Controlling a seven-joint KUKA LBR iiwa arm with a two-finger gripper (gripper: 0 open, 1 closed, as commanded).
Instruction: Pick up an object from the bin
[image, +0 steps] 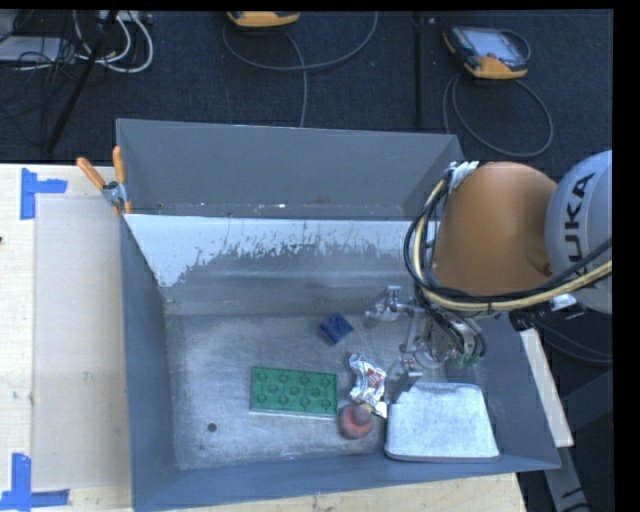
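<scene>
A flat green studded building plate (293, 391) lies on the floor of the grey metal bin (280, 170). A small blue block (335, 327) sits apart to its upper right, and a reddish round thing (354, 421) lies just beside its lower right corner. Beyond the bin, an orange-and-black handheld device (487, 50) and looped black cables (305, 62) lie on dark carpet (200, 85).

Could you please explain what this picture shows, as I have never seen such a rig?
One camera looks down into a grey metal bin. The robot arm comes in from the right; the orange dome is its wrist cover. Its gripper hangs low by the corner of a flat silvery tin. Beside it lie a crumpled wrapper and a reddish ball; farther left, a green studded plate and a small blue block. Whether anything is held I cannot tell.
</scene>
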